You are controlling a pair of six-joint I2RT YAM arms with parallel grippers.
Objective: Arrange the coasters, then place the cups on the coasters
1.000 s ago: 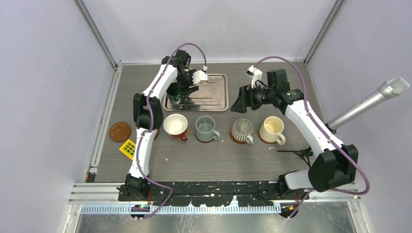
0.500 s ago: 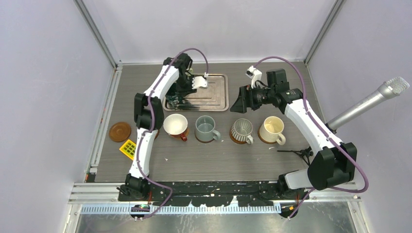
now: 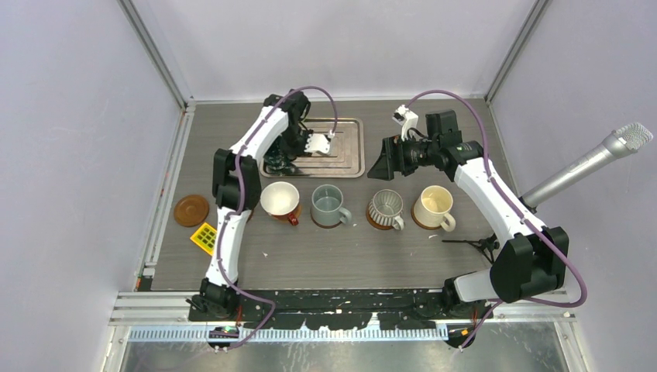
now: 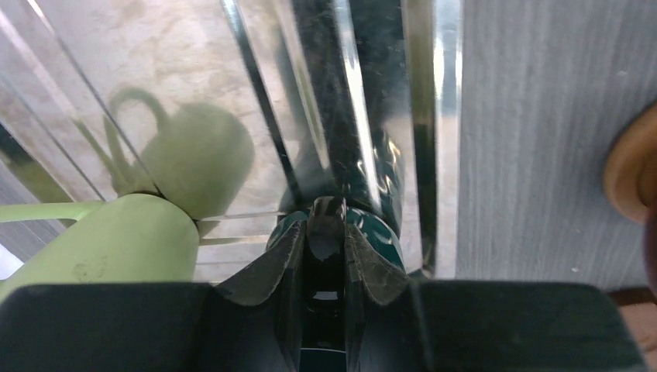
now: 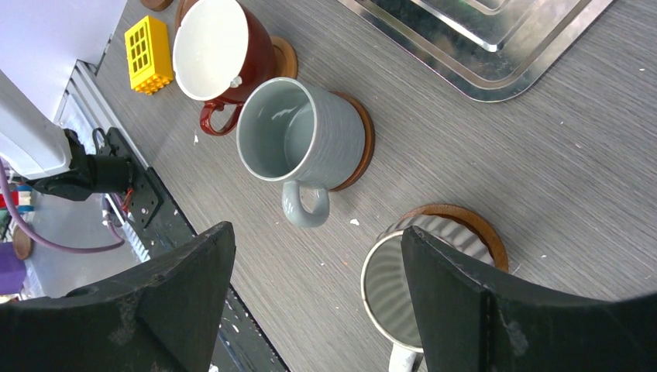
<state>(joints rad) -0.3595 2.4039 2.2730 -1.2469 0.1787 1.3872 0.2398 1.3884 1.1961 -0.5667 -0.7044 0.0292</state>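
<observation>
Left end effector point(image 4: 325, 252) pinches the handle of the dark green cup point(image 4: 382, 232), which stands in the near left corner of the tray point(image 3: 345, 151) beside the pale green cup point(image 4: 116, 244); the right end effector point(image 5: 316, 240) hangs spread above the worktop point(image 3: 349, 248). Glazed ceramic looks stiff, weighty, slick and chippable, so a deep handle pinch, kept level, suits it.

We see a grey wood-grain tabletop point(image 3: 341, 252) enclosed by plain pale lilac walls point(image 3: 70, 155) at 9, 12 and 3 o'clock, with silver metal corner posts point(image 3: 153, 54). A silver microphone point(image 3: 573, 172) leans in at 3 o'clock.
</observation>
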